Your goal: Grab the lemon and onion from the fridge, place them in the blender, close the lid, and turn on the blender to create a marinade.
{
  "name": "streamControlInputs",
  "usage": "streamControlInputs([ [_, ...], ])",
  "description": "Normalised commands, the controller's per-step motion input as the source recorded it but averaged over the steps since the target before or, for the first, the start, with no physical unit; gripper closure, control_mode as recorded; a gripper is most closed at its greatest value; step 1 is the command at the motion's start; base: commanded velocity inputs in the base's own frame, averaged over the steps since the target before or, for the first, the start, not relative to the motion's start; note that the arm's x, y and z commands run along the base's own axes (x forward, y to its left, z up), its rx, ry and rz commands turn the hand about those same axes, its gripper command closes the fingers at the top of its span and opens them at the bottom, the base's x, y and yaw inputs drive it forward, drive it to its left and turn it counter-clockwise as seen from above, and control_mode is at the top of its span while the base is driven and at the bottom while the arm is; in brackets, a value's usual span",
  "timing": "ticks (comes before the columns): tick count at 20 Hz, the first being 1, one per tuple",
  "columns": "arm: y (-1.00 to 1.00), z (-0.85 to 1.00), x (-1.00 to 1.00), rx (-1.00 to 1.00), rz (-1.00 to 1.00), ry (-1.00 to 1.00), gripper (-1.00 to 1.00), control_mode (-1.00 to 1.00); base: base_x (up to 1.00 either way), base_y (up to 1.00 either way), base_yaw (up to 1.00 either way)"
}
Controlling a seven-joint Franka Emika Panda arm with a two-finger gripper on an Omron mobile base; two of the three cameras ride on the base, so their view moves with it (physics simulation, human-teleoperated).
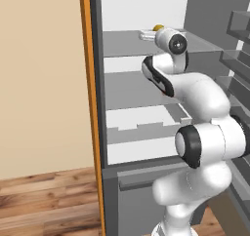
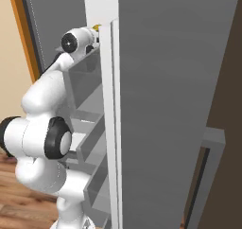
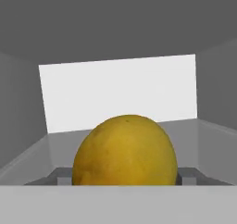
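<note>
Deep in the open fridge [image 1: 122,45], the dull yellow lemon [image 1: 158,28] rests on the upper glass shelf. My gripper [image 1: 151,34] reaches in over that shelf and is shut on the lemon. In the hand view the lemon [image 3: 125,149] bulges up large in the middle, with a grey fingertip [image 3: 61,174] pressed against each of its sides. From the right base view the lemon [image 2: 97,27] peeks out just past the hand [image 2: 90,36], behind the door's edge. The onion, blender and lid are out of view.
An orange panel [image 1: 87,84] borders the fridge on the left. The fridge door [image 2: 165,81] stands open on the right, its grey racks [image 1: 237,59] close to my arm. Lower shelves and a grey drawer [image 1: 146,120] lie beneath the hand.
</note>
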Motion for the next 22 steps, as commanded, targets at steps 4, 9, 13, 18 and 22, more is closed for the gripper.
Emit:
streamControlInputs([
  [4,-0.12,0.56,-1.0,0.02,0.0,-0.35,1.0,-1.0,0.0,0.0,0.0],
  [9,-0.07,0.67,-1.0,0.01,0.0,-0.16,1.0,-1.0,0.0,0.0,0.0],
  [13,-0.06,0.41,-1.0,0.0,0.0,0.02,1.0,-1.0,0.0,0.0,0.0],
  [18,-0.13,0.02,-1.0,0.0,0.0,0.12,1.0,-1.0,0.0,0.0,0.0],
  [22,-0.1,0.0,-1.0,0.0,0.0,0.27,1.0,-1.0,0.0,0.0,0.0],
])
